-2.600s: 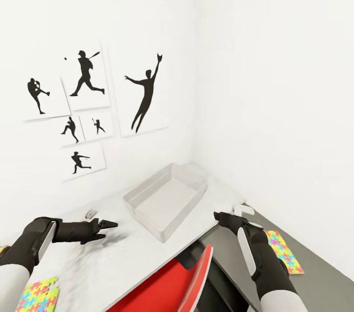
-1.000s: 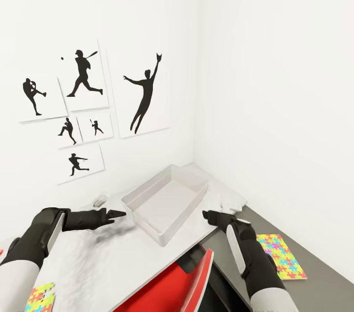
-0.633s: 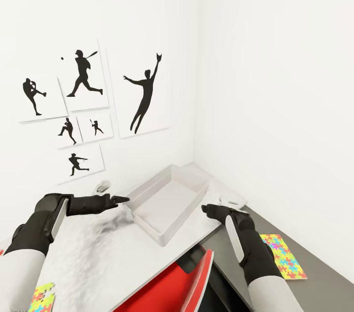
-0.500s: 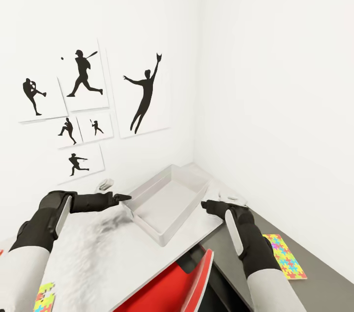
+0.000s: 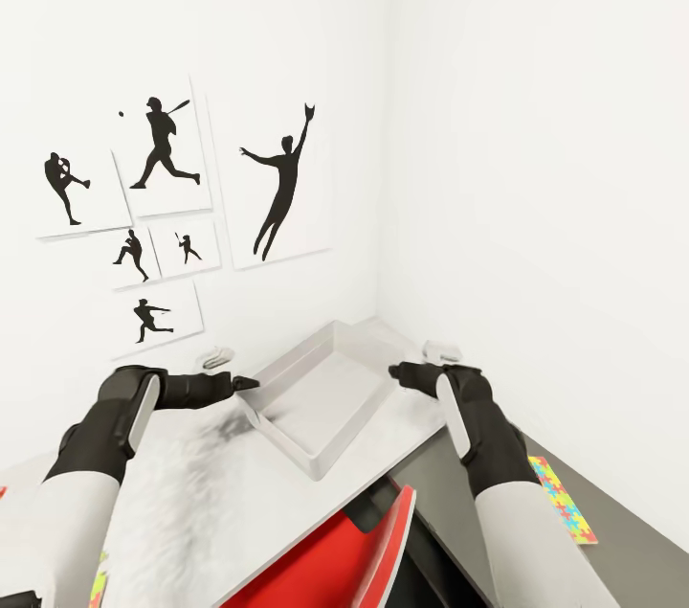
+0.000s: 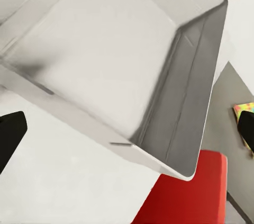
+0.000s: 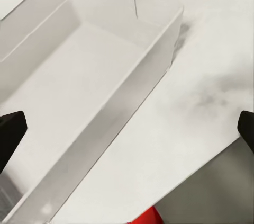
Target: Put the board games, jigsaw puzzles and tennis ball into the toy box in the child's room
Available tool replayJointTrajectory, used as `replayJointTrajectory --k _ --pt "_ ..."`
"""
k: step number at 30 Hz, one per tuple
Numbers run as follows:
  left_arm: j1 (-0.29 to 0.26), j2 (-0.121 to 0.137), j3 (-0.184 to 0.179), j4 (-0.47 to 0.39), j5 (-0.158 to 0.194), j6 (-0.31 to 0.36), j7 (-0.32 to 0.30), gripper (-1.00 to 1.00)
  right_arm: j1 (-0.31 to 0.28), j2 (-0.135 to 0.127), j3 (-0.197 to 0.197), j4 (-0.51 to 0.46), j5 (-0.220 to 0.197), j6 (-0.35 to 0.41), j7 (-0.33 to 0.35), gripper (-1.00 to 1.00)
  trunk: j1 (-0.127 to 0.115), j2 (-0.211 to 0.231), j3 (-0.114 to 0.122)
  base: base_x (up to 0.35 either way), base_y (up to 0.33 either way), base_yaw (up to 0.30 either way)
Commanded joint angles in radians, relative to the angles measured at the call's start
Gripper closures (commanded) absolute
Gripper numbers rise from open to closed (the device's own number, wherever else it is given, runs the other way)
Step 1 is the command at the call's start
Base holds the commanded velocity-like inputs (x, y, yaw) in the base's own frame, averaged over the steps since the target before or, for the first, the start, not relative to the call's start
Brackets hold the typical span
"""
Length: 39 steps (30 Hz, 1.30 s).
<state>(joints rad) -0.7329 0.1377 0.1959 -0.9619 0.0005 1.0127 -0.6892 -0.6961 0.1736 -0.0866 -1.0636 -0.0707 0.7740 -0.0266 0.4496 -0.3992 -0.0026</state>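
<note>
The toy box (image 5: 283, 436), a shallow light-grey bin, sits empty on the pale table (image 5: 191, 503) in the corner of the child's room. My left gripper (image 5: 232, 371) is open at the box's left end, its dark fingertip beside the rim corner. My right gripper (image 5: 417, 361) is open just off the box's right end. The wrist views look down on the toy box (image 6: 116, 60) (image 7: 79, 91) between widely spread fingertips (image 6: 10, 135) (image 7: 10, 130). One jigsaw puzzle (image 5: 563, 499) lies on the dark surface at the right, and another jigsaw puzzle (image 5: 98, 586) shows as a sliver by my left arm.
A red chair (image 5: 344, 555) stands tucked under the table edge below the box. Black sports-silhouette pictures (image 5: 172, 206) hang on the white wall behind. White walls close the corner right behind the box.
Both arms have reached forward, so the open grippers now flank the toy box's two ends. The box has not moved.
</note>
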Motion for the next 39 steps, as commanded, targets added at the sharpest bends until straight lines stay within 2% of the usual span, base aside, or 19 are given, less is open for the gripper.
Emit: replayJointTrajectory --k 1,6,11,14,17,18,22,30,34,39 --pt "-0.001 -0.005 0.001 0.0 -0.002 0.006 0.002 -1.0 -0.011 0.001 -0.003 0.005 -0.007 0.007 -0.003 -1.0 0.0 -0.001 -0.001 0.0 0.0 0.0" --pt "-0.002 -0.022 0.001 0.0 -0.004 0.004 0.043 -1.0 -0.041 0.001 -0.002 0.06 -0.007 0.005 -0.004 -1.0 0.0 -0.001 -0.001 0.0 0.0 0.0" --pt "-0.002 -0.05 0.002 0.0 0.0 0.002 0.138 -1.0 -0.083 0.001 -0.002 0.158 -0.011 -0.024 -0.022 -1.0 0.0 -0.001 -0.001 0.0 0.0 0.0" --pt "-0.003 -0.068 0.0 0.001 0.001 0.001 0.168 -1.0 -0.093 0.001 -0.002 0.185 -0.036 -0.043 -0.041 -1.0 0.0 -0.001 -0.001 0.0 0.0 0.0" --pt "-0.004 -0.087 0.0 0.001 -0.001 0.001 0.186 -1.0 -0.097 0.001 -0.002 0.201 -0.082 -0.052 -0.073 -1.0 0.0 -0.001 -0.001 0.0 0.0 0.0" --pt "-0.004 -0.095 0.001 0.001 -0.003 -0.001 0.193 -1.0 -0.098 0.001 -0.001 0.211 -0.104 -0.054 -0.095 -1.0 0.0 -0.001 -0.001 0.0 0.0 0.0" --pt "-0.005 -0.117 0.001 0.002 -0.006 -0.005 0.213 -1.0 -0.1 0.001 0.019 0.244 -0.141 -0.078 -0.154 -1.0 0.0 -0.001 -0.001 0.0 0.0 0.0" --pt "-0.005 -0.13 0.002 0.003 0.001 -0.006 0.274 -1.0 -0.1 0.001 0.043 0.274 -0.156 -0.111 -0.179 -1.0 0.0 -0.001 -0.001 0.0 0.0 0.0" --pt "-0.005 -0.146 0.002 0.005 0.0 -0.006 0.301 -1.0 -0.1 0.001 0.047 0.286 -0.16 -0.116 -0.181 -1.0 0.0 -0.001 -0.001 0.0 0.0 0.0" --pt "-0.005 -0.153 0.003 0.006 0.001 -0.006 0.314 -1.0 -0.1 0.001 0.049 0.29 -0.2 -0.117 -0.182 -1.0 0.0 -0.001 -0.001 0.0 0.0 0.0"
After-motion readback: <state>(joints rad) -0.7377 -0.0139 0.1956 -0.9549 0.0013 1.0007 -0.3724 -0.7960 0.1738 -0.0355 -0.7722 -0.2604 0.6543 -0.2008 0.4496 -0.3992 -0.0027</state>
